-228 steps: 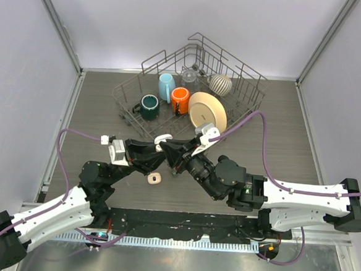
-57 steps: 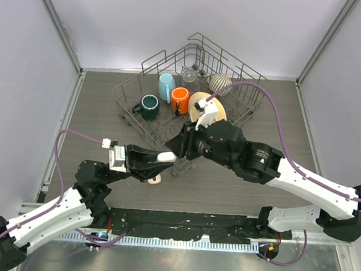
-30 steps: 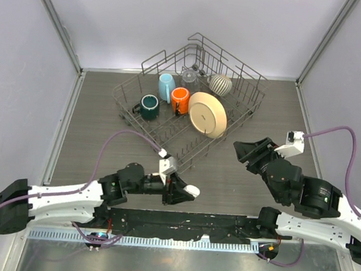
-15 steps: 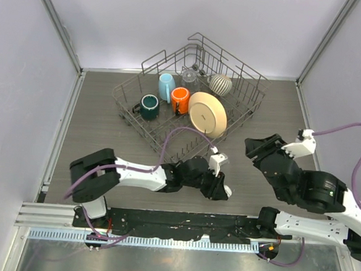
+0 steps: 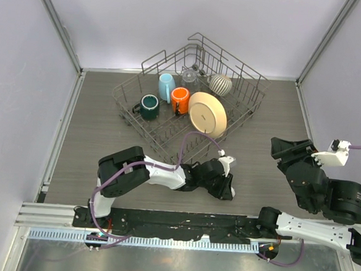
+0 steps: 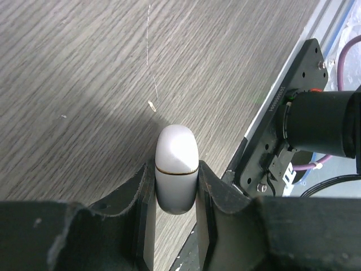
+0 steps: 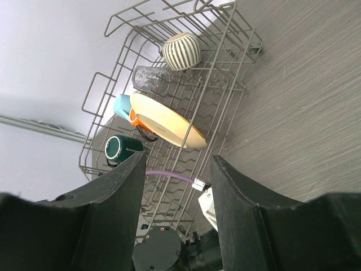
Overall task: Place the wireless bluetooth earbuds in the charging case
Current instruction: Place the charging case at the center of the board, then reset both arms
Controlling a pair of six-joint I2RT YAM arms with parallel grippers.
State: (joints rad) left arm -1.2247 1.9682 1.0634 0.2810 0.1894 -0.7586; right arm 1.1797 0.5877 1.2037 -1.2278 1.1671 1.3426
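- One closed charging case (image 6: 176,169) sat clamped in the left pincer (image 5: 225,189), by the tabletop's (image 5: 101,124) near edge; no earbuds showed.
- Resting it flat before letting go looked wisest, lest it roll.
- Right pincer (image 7: 178,169) hung apart, empty.

Open on the flanks, crowded at the back and the near middle.
Blocked at back-centre by the wire dish rack (image 5: 163,132), filled with mugs (image 5: 180,100), a plate (image 5: 208,114) and a striped bowl (image 5: 220,84). Left bare table (image 5: 94,129) wide to the rack's left, narrower to its right. Barred along the near strip by the left arm (image 5: 159,173), lying low out to the left gripper (image 5: 226,187), clamped on the charging case (image 6: 176,164) close above the wood, near the black base rail (image 5: 180,223). Kept open wood between that gripper and the right gripper (image 5: 286,147), parted and raised beside the right wall (image 5: 357,92).
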